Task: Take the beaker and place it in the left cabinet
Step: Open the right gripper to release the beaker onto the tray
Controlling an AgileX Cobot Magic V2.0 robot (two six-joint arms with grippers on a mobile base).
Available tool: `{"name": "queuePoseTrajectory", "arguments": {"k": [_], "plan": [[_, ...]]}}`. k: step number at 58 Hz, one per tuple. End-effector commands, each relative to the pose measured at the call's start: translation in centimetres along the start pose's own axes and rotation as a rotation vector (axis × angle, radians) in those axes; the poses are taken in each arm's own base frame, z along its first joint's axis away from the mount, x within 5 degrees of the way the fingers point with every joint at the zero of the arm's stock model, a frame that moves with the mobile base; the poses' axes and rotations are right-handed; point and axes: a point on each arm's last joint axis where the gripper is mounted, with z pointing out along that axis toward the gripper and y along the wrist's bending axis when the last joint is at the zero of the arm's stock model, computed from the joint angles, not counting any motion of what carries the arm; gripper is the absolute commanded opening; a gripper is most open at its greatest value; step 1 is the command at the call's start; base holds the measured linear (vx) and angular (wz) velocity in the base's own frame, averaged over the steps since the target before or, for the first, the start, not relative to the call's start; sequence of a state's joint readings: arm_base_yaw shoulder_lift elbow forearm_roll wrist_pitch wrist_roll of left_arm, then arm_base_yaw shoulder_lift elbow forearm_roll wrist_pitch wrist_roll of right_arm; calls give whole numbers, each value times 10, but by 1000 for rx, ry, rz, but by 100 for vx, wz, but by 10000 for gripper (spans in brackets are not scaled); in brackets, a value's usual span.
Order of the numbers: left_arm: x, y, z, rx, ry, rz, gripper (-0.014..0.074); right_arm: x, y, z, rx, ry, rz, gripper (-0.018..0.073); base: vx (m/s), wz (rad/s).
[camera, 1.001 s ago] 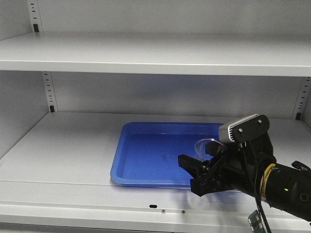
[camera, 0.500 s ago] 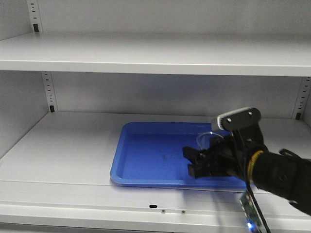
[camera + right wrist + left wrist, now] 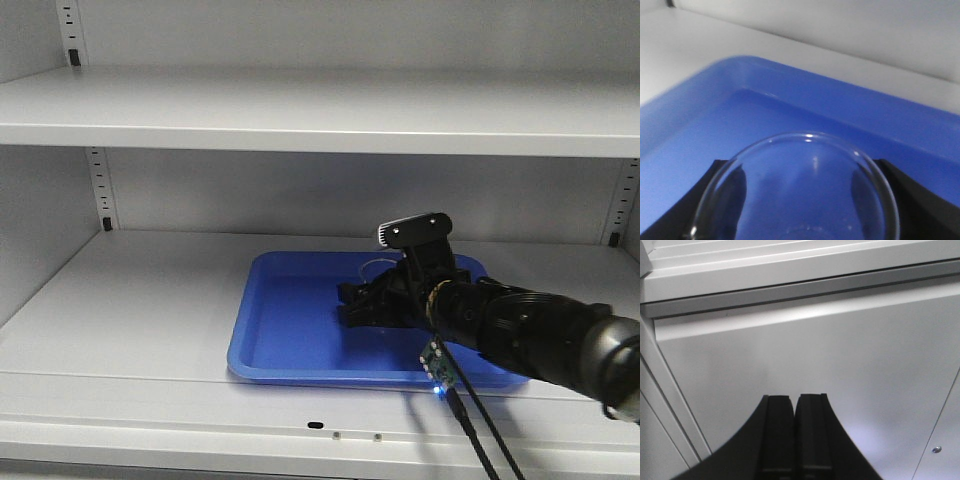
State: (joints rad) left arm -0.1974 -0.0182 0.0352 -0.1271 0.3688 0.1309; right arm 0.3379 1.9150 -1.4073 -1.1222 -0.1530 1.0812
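My right gripper (image 3: 362, 303) is shut on the clear glass beaker (image 3: 378, 272) and holds it over the blue tray (image 3: 290, 330) on the pale grey cabinet's lower shelf (image 3: 130, 300). In the right wrist view the beaker's round rim (image 3: 805, 186) fills the space between my two black fingers (image 3: 722, 192), with the tray's floor (image 3: 740, 115) behind it. I cannot tell whether the beaker's base touches the tray. My left gripper (image 3: 795, 401) is shut and empty, facing a plain grey panel (image 3: 840, 350).
A second wide shelf (image 3: 320, 110) runs above the tray. Hole-punched rail strips (image 3: 100, 190) stand at the back corners. The right arm's cables (image 3: 470, 430) hang over the shelf's front edge.
My right gripper has carried the beaker leftward and deeper into the cabinet, from the tray's front right corner to over the tray's middle.
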Motion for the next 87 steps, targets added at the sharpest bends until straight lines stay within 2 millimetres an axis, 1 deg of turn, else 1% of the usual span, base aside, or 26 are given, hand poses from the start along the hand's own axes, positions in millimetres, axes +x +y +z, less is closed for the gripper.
{"name": "queuePoseTrajectory", "arguments": {"k": [1,6,12,19,30,36,50,61,66,70,73,78,87], "plan": [[-14,0,-3,-3,-111,-6,-6,-32,2,-10,-11,-99,8,83,0,0],[-14,0,-3,-3,-111,-6,-6,-31,1,-8,-11,-95,16,120,0,0],[-14,0,-3,-3,-111,-6,-6,-31,1,-8,-11,-95,16,199,0,0],[-14,0,-3,-3,-111,-6,-6,-31,1,-8,-10,-95,16,353,0,0],[-14,0,-3,-3,-111,-6,-6,-31,1,-8,-10,-96,34,634,0,0],[-14,0,-3,-3,-111,-6,-6,-33,1,-10,-13,-104,76,731,0,0],[-14,0,-3,-3,-111,-6,-6,-43,2,-20,-14,-131,83,707,0,0],[-14,0,-3,-3,-111,-6,-6,-54,3,-30,-18,-159,135,679,0,0],[-14,0,-3,-3,-111,-6,-6,-51,4,-34,-23,-152,141,675,0,0],[-14,0,-3,-3,-111,-6,-6,-43,6,-41,-26,-128,144,673,0,0],[-14,0,-3,-3,-111,-6,-6,-34,8,-49,-33,-107,146,671,0,0],[-14,0,-3,-3,-111,-6,-6,-26,12,-65,-51,-92,129,665,0,0],[-14,0,-3,-3,-111,-6,-6,-23,17,-88,-68,-94,110,657,0,0]]}}
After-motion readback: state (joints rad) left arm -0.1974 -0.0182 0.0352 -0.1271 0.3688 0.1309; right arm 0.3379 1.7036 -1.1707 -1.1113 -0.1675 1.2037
